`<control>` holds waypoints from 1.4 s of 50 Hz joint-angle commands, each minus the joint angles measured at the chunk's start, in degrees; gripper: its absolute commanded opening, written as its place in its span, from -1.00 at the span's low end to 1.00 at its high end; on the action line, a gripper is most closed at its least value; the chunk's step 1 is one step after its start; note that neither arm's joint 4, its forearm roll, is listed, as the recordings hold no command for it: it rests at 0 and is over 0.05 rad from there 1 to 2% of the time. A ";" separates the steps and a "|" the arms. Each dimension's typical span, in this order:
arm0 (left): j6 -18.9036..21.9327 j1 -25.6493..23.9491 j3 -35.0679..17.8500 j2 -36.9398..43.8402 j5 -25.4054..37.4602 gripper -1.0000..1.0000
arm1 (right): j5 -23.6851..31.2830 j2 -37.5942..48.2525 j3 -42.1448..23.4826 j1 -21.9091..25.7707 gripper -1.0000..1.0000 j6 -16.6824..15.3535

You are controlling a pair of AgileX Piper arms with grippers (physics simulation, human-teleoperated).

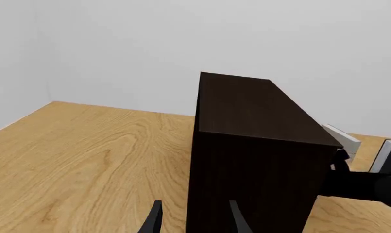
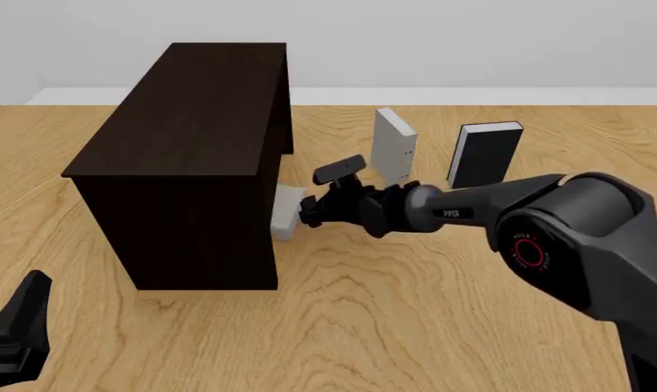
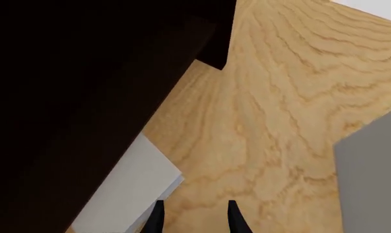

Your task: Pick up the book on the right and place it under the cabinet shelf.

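At the near left corner of the worktop [image 2: 415, 327] we saw the left hand [image 2: 18, 331] resting low, holding nothing, its fingers set narrowly apart in its wrist view. The cabinet shelf [image 2: 197, 155] stood to its right. The book [image 2: 286, 211] lay partly tucked under the cabinet's right side, its outer edge still showing. Our right hand [image 2: 306, 214] sat just beside that edge, fingers slightly parted and empty. Farther right stood another grey book [image 2: 393, 145] and a black-covered book [image 2: 484, 154].
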 commanded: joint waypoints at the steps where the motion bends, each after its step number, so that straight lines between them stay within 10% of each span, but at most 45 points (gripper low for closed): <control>1: -0.13 0.03 -0.03 0.02 0.05 1.00 | 0.68 0.38 -1.89 1.57 1.00 1.86; 70: -0.46 -0.22 0.04 0.35 -0.12 1.00 | 5.07 5.60 -11.89 4.68 1.00 2.27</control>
